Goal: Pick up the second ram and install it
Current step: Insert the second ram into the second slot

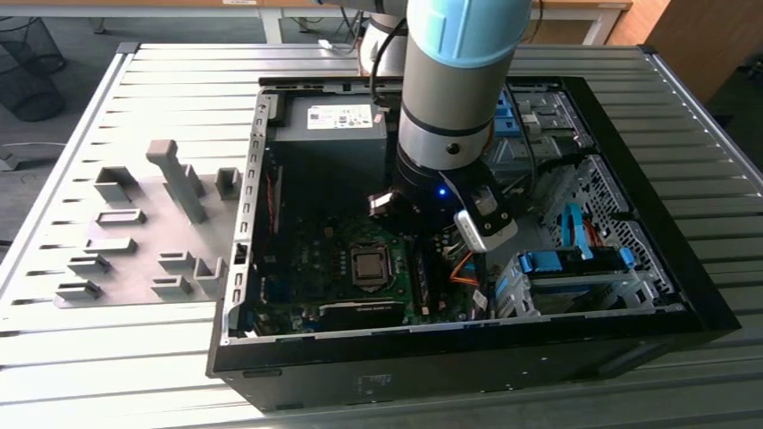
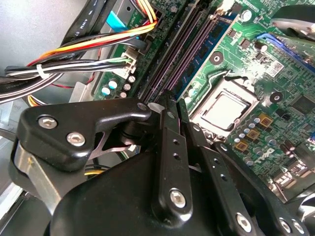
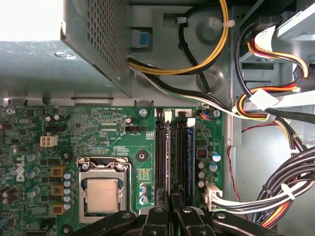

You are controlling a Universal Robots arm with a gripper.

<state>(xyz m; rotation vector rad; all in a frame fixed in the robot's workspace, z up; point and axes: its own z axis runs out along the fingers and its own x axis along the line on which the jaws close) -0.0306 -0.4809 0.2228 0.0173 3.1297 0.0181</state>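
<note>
The black gripper (image 3: pixel 171 204) sits nearest the lens at the bottom of the first wrist view, its fingers (image 3: pixel 158 216) drawn close together over the memory slots (image 3: pixel 172 162). Whether they pinch anything cannot be told. The second ram (image 3: pixel 181 160) appears seated in a slot, right of the processor socket (image 3: pixel 102 189). Bundled cables (image 3: pixel 275 191) fill the lower right.

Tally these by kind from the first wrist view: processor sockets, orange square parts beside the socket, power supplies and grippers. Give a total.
Processor socket: 1
Orange square parts: 3
Power supply: 1
Gripper: 1
Total: 6
</note>
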